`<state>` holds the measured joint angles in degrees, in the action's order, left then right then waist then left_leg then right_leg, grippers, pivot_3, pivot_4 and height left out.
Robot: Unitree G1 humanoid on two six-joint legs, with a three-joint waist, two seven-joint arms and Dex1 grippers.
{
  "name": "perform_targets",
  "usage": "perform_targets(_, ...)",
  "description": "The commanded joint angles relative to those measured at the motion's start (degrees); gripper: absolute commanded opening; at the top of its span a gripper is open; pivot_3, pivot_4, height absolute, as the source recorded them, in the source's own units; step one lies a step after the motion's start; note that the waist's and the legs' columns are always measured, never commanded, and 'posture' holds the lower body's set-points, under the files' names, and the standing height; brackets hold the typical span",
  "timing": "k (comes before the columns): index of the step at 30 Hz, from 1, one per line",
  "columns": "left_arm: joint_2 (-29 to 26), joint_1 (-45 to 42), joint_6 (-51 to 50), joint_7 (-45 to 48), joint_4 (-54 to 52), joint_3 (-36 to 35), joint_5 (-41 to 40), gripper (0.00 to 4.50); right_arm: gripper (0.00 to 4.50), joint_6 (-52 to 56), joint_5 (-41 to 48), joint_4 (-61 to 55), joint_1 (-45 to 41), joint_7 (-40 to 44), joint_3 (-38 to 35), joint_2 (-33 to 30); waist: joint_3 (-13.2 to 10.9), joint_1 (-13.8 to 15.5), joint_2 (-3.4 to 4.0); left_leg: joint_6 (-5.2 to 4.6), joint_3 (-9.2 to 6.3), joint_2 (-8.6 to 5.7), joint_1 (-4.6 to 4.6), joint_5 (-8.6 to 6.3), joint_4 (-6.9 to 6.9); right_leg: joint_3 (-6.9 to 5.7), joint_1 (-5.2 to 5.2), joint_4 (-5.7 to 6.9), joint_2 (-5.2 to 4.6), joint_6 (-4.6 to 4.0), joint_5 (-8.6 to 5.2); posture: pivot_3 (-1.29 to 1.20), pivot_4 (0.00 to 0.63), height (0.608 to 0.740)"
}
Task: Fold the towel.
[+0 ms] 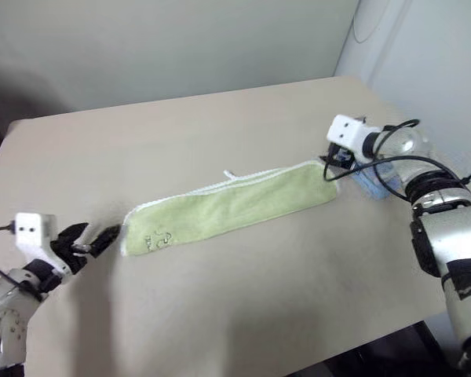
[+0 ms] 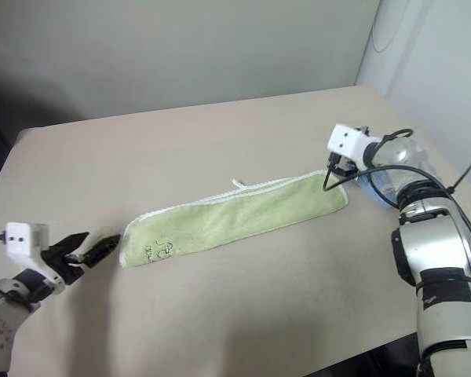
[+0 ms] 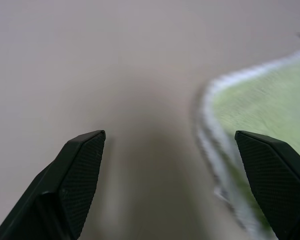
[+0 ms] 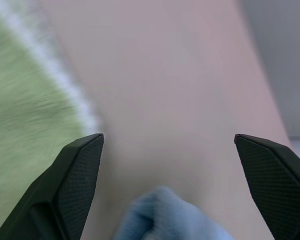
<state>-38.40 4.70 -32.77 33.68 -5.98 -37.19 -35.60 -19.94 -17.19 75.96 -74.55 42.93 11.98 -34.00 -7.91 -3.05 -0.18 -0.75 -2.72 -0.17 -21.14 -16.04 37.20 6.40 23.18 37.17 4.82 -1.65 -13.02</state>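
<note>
Left tool (image 2: 94,245) sits low over the table (image 1: 220,133) w/ fingers (image 3: 80,175) spread wide apart, nothing between them, just beside the logo end of the towel (image 1: 235,206). Right tool (image 1: 332,162) hangs at the towel's other end, fingers (image 4: 77,180) also wide apart & empty. Towel is light green w/ white edging, lying flat on the table as a long narrow strip running diagonally from near-left to far-right, small print near the left end. Light blue cloth (image 4: 165,215) lies bunched right under the right tool, just beside the towel's far end; can't tell if they touch. Wall (image 1: 180,39) behind the table.
</note>
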Motion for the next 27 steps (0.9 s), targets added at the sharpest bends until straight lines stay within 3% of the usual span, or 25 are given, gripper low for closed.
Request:
perform_targets(1, 0.9, 0.0, 1.9, -2.0, -7.8, -4.9, -2.9, 4.5, 4.47, 9.3, 11.0, -3.5, 1.2, 10.5, -9.2, -1.3, 0.0, 0.0, -0.03, 0.02, 0.0, 0.0, 0.0, 0.01, 0.0, 0.0, -0.03, -0.03, 0.0, 0.0, 0.0, 0.0, 0.15, 0.74)
perform_targets(3, 1.0, 1.6, 1.7, -0.8, -12.0, -4.7, -4.2, 4.5, 4.47, 19.3, 16.3, -7.3, 3.8, 17.7, -13.1, -1.7, 0.0, 0.0, -0.07, 0.03, 0.01, 0.0, 0.03, 0.02, 0.02, 0.0, -0.08, -0.06, 0.0, 0.0, 0.0, 0.0, 0.15, 0.74)
perform_targets(6, 0.4, 4.8, 2.9, 2.8, -17.4, -1.4, -3.5, 4.5, 4.47, 45.6, 25.3, -16.9, 8.6, 22.0, -19.1, -2.3, 0.0, 0.1, -0.06, 0.04, 0.06, -0.01, 0.06, 0.02, 0.06, 0.02, -0.17, -0.15, 0.0, 0.01, 0.0, 0.0, 0.15, 0.74)
perform_targets(9, 0.0, 5.6, 3.2, 4.3, -19.6, 1.5, -2.8, 4.5, 4.47, 65.8, 31.8, -23.6, 12.1, 15.9, -25.5, -2.5, 0.0, 0.1, -0.04, 0.09, 0.07, 0.0, 0.07, 0.05, 0.06, 0.03, -0.14, -0.13, 0.02, 0.0, -0.01, 0.0, 0.15, 0.74)
perform_targets(13, 0.2, 4.0, 3.0, 4.5, -20.3, 4.8, -3.0, 4.5, 4.47, 83.3, 37.9, -36.4, 19.9, 6.0, -33.8, -1.4, 0.0, 0.3, -0.05, 0.18, 0.01, 0.02, 0.2, 0.11, 0.05, 0.01, -0.18, -0.01, 0.05, -0.01, -0.01, 0.0, 0.15, 0.74)
perform_targets(19, 2.0, 3.1, 2.4, 3.7, -22.5, 8.6, -4.3, 4.5, 4.47, 96.9, 42.9, -48.1, 27.7, -3.1, -40.9, 0.6, 0.0, 0.2, -0.05, 0.1, 0.06, 0.01, 0.21, 0.07, 0.08, 0.03, -0.18, 0.01, 0.05, 0.02, -0.03, 0.0, 0.15, 0.74)
perform_targets(27, 3.9, 3.1, 2.2, 2.1, -23.7, 11.2, -5.0, 4.5, 4.47, 98.5, 45.6, -49.5, 29.7, -9.6, -44.4, 5.8, 0.0, 0.0, -0.06, 0.05, 0.06, 0.01, 0.22, 0.04, 0.1, 0.02, -0.13, 0.07, 0.07, 0.04, -0.03, 0.0, 0.15, 0.74)
